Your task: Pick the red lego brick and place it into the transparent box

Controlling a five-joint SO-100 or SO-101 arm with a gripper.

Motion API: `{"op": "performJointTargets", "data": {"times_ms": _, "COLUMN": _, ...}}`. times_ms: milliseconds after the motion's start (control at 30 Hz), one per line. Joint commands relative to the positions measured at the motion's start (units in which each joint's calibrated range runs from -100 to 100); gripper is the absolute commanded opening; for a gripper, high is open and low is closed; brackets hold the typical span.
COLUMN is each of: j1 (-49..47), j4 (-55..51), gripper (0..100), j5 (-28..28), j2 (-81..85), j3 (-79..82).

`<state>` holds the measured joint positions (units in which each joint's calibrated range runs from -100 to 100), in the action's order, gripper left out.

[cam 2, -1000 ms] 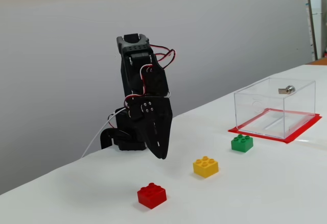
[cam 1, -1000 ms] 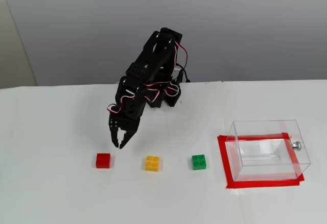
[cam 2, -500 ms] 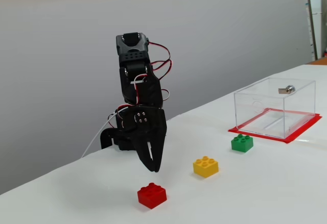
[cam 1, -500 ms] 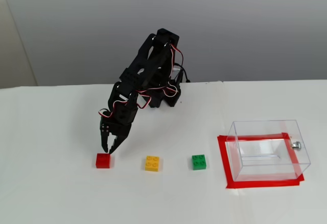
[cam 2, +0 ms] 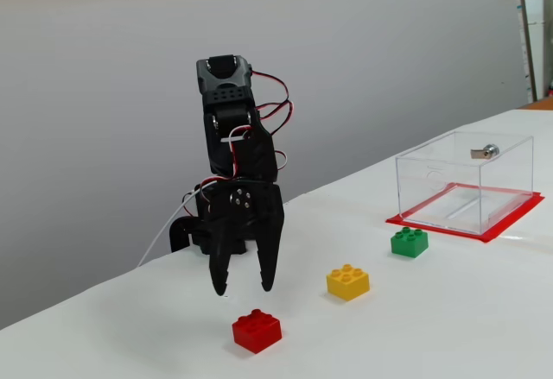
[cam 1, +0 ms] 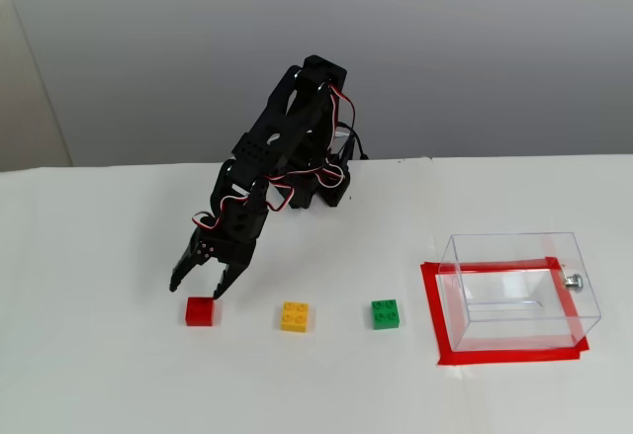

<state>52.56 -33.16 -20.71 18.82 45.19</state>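
Just below the spread gripper, the red lego brick.

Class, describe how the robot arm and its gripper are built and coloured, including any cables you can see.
The arm is black plastic throughout, made of boxy jointed segments with small round screw holes in the plates. Red, white and black wires loop loosely between the segments. The gripper is also black, with two tapering, pointed fingers. A thin white cable trails from the base.
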Motion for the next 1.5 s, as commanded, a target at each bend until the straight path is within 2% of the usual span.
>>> {"op": "performJointTargets", "data": {"times_ms": 0, "j1": 0.41, "j4": 0.52, "gripper": 37, "j5": 0.15, "j2": 0.06, "j3": -2.6}}
{"op": "performJointTargets", "data": {"times_ms": 967, "j1": -2.03, "j4": 0.79, "gripper": 39, "j5": 0.31, "j2": -10.46, "j3": -3.24}}
{"op": "performJointTargets", "data": {"times_ms": 1167, "j1": -2.03, "j4": 0.61, "gripper": 39, "j5": 4.43, "j2": -12.92, "j3": -7.58}}
{"op": "performJointTargets", "data": {"times_ms": 1467, "j1": -1.95, "j4": 0.61, "gripper": 39, "j5": 6.2, "j2": -16.14, "j3": -9.75}}
